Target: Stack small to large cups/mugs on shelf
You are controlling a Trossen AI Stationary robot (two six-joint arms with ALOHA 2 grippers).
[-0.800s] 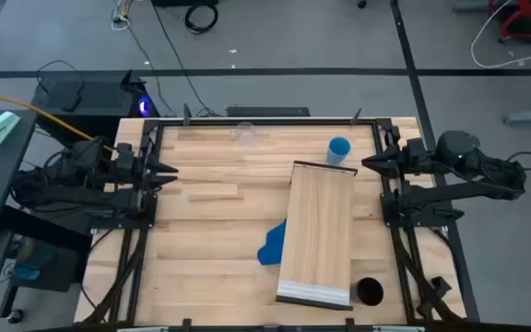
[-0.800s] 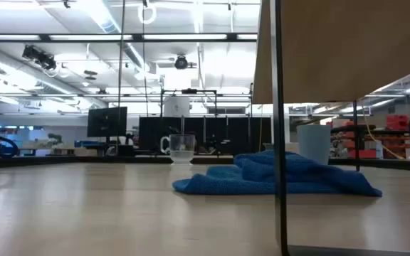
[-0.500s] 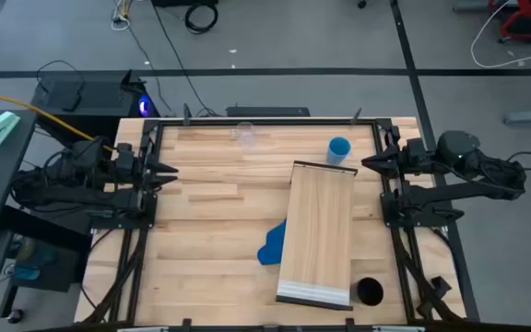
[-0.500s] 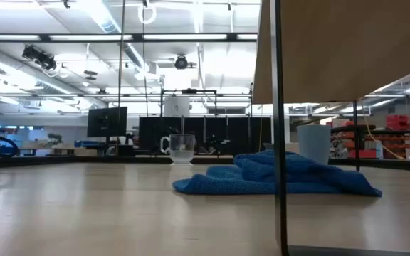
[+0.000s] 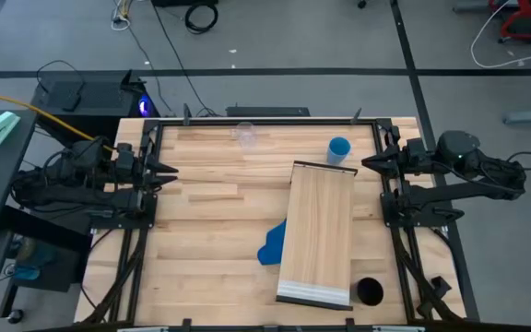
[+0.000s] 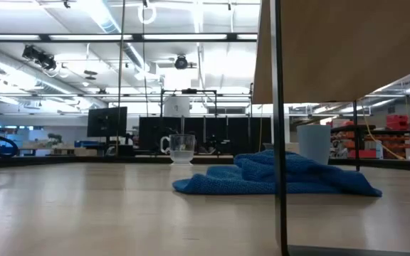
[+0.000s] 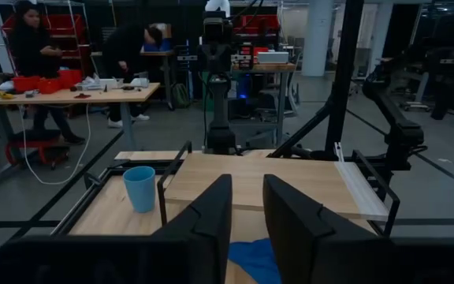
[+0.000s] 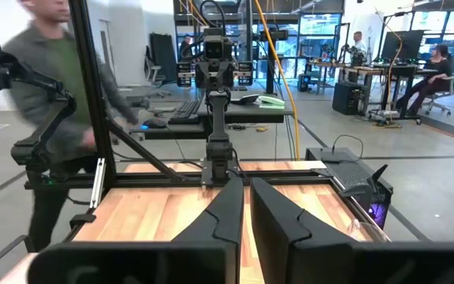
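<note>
On the butcher-block desk (image 5: pixel 201 231), seen from directly overhead, a long light-wood shelf (image 5: pixel 317 232) lies slightly askew toward the right side, its pale metal strip at the near short end. Three cups sit apart from it and from one another: a clear cup (image 5: pixel 245 135) near the far edge, a blue cup (image 5: pixel 339 149) just beyond the shelf's far end, and a black cup (image 5: pixel 369 292) just beside the shelf's near right corner. None is on the shelf. A crumpled blue cloth (image 5: pixel 271 245) lies against the shelf's left long edge.

Both arms are drawn back to the desk's sides. The left pincer (image 5: pixel 166 170) points inward from the left rail; in its wrist view the fingers stand a little apart with a narrow gap between them, gripping nothing. The right pincer (image 5: pixel 369 163) points inward from the right rail; in its wrist view the fingers are nearly together and hold nothing.

From desk height, the clear cup (image 6: pixel 181 148) and the cloth (image 6: pixel 276 176) sit mid-desk, the shelf raised on thin legs above. People stand at workbenches in the room behind, and one person passes close behind the left arm's side of the desk.
</note>
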